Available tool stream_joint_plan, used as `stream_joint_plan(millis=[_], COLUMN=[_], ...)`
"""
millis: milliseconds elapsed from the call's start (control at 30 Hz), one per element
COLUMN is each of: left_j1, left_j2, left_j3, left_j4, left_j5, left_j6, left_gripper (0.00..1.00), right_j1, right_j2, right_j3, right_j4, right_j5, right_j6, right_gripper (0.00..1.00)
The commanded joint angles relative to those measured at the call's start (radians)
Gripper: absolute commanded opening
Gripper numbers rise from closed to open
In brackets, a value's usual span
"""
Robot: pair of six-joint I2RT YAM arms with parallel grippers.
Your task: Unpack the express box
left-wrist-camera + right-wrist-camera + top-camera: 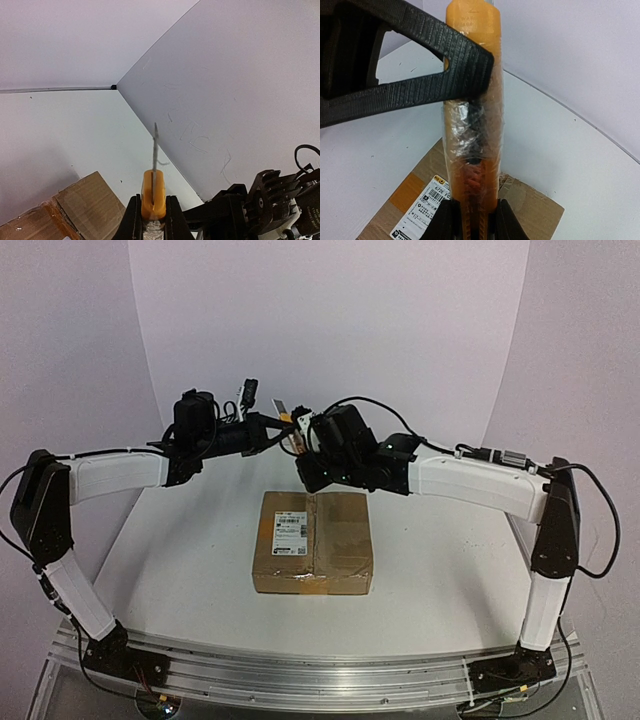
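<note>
The express box (312, 540) is a shallow brown cardboard box lying flat mid-table, taped shut, with a white barcode label (288, 535). Both grippers meet above its far edge around an orange utility knife (290, 418). In the left wrist view my left gripper (153, 207) is shut on the knife's front end (153, 192), and the thin blade (155, 150) sticks out beyond it. In the right wrist view my right gripper (472, 220) is shut on the tape-wrapped knife handle (472, 130). The box (530, 210) lies below it, and a left finger (420, 65) crosses the knife higher up.
White flat walls (330, 330) enclose the table at the back and sides. An aluminium rail (300, 675) carrying both arm bases runs along the near edge. The right arm's black gripper body (270, 200) sits close beside my left fingers.
</note>
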Motion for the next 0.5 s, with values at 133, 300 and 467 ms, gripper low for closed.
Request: stream_joint_plan(millis=[133,300,467], left_j1=[0.046,0.056,0.055], left_j2=[0.009,0.008,0.016], left_j3=[-0.06,-0.11,-0.136], left_j4=[0.334,0.536,0.628], left_j5=[0.108,0.09,0.075], left_j6=[-0.314,-0.438,-0.478], left_gripper=[0.0,0.0,0.0], right_j1=[-0.064,-0.211,-0.215], right_j2=[-0.095,-0.219,-0.17], right_j3=[-0.053,-0.379,-0.502], right_j4=[0.083,0.575,0.986], right_j5=[-0.356,-0.63,-0.684], right_j6=[0.142,0.591,0.863], right_gripper=[0.74,0.98,0.98])
